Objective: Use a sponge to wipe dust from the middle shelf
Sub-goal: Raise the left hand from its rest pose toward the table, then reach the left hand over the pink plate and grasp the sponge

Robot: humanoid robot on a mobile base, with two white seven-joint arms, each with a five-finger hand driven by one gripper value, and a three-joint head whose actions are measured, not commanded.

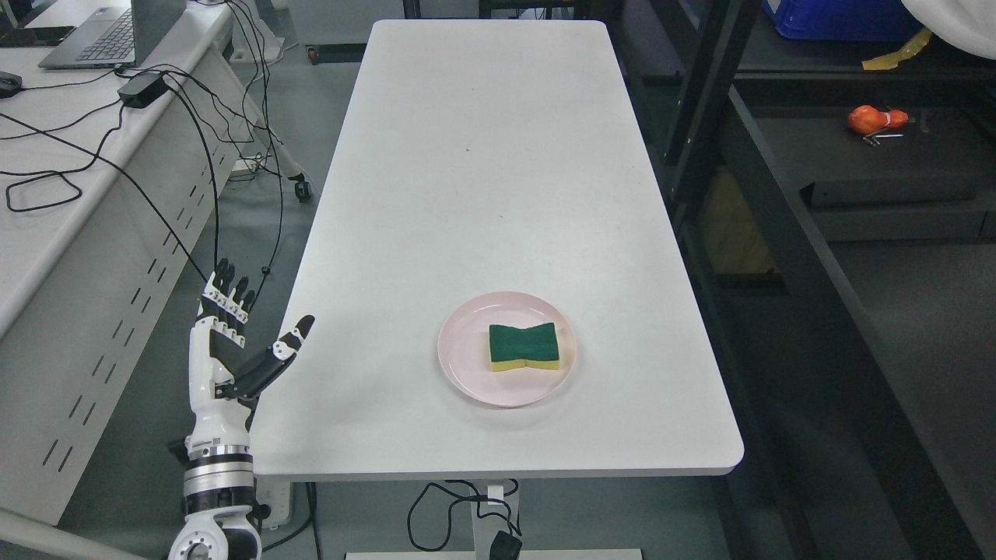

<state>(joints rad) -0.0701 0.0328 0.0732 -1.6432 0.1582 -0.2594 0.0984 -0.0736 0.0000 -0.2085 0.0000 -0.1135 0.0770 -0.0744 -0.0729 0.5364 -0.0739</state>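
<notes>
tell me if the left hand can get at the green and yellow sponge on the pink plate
Probably yes. The left hand is open beside the white table's left edge, and the green and yellow sponge lies uncovered on the round pink plate, with bare tabletop between them.

No text, label, brand, number or sign is showing clearly enough to be read anywhere in the head view. The laptop (109, 31) standing on the side desk is showing only its keyboard, and the keys are too small to read.
</notes>
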